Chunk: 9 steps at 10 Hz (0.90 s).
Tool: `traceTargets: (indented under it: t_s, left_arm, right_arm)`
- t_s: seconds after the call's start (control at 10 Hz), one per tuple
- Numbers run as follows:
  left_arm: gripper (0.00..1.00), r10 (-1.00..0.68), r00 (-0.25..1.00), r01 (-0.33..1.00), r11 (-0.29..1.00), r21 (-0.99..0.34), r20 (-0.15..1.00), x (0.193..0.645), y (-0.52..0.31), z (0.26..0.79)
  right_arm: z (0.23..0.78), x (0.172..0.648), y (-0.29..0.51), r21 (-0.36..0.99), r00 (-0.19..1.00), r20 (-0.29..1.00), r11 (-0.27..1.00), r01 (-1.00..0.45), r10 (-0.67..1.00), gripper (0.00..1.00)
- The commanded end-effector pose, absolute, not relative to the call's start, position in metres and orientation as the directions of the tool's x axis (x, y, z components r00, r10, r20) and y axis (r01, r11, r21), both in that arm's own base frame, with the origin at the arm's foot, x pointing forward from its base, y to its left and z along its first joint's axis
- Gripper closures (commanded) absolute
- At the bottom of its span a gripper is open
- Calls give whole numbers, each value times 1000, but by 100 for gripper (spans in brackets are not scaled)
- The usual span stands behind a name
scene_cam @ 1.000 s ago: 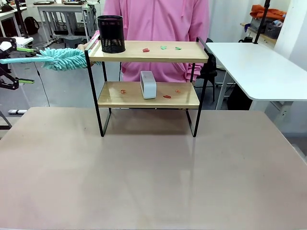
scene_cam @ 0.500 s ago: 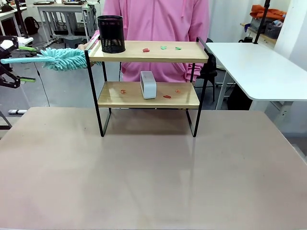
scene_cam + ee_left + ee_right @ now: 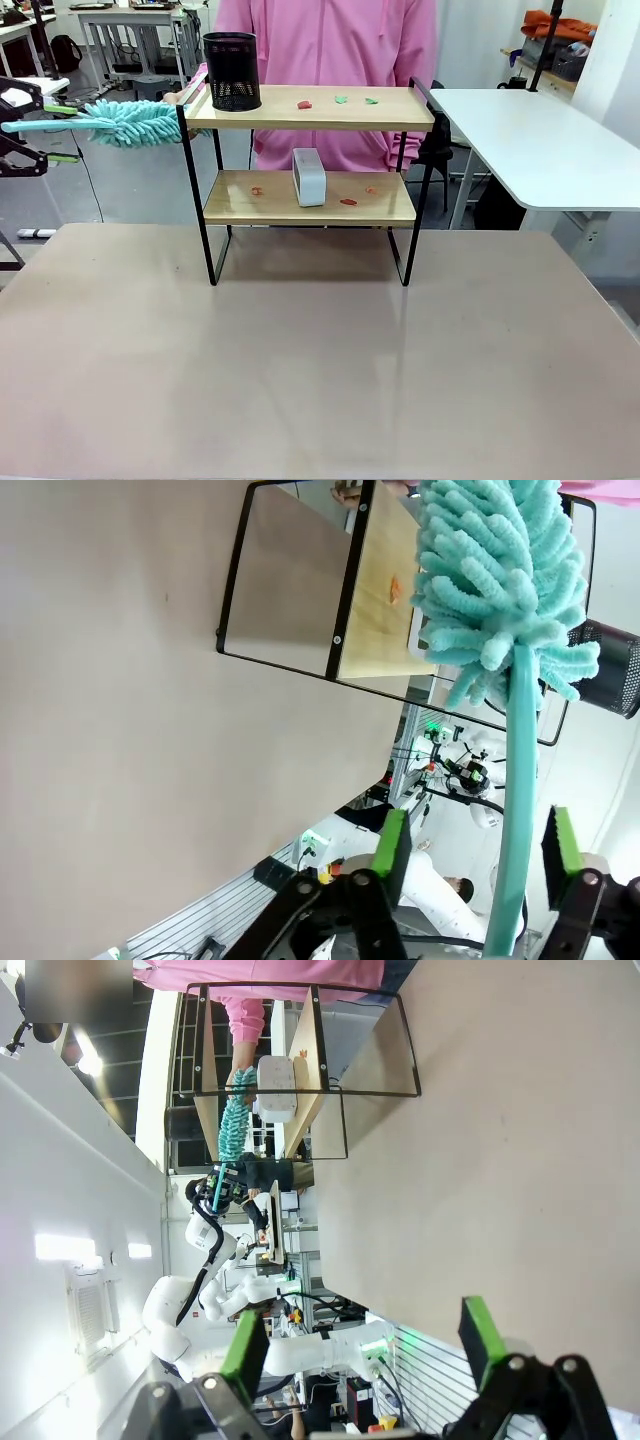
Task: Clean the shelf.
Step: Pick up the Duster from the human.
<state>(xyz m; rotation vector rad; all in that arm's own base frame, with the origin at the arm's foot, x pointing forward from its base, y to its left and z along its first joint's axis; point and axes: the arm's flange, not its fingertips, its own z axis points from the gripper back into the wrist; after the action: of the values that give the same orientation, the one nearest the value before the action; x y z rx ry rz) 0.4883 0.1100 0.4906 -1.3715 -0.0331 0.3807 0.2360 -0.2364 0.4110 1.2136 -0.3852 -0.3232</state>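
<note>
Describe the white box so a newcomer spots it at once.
Find the two-tier wooden shelf near the far edge of the table. On its lower board, near the middle, stands the white box. It alone is white; its neighbours are tiny red scraps.

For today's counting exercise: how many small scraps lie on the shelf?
6 scraps: one red, two green on the top board; three red on the lower board. The box may hide more.

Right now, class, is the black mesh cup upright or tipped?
Upright: the black mesh cup stands on its base on the shelf, rim upward.
</note>
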Motion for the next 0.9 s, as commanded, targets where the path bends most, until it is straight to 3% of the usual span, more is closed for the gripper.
traceTargets:
  t_s: [0.0, 0.1, 0.3, 0.8]
  left_arm:
    - [100, 285, 936, -244, 108, -964, -205, 484, 106, 494]
    - [83, 280, 937, -243, 103, -964, -207, 483, 106, 494]
    - [100, 264, 941, -243, 87, -966, -212, 482, 105, 496]
    - [100, 268, 941, -237, 82, -968, -208, 482, 103, 498]
  right_arm:
    - [411, 237, -237, 947, 890, 141, 322, 6, -433, 0]
    - [411, 237, -237, 947, 890, 141, 322, 6, -433, 0]
    - [411, 237, -237, 947, 890, 141, 322, 6, -433, 0]
    - [411, 237, -237, 947, 890, 141, 322, 6, -433, 0]
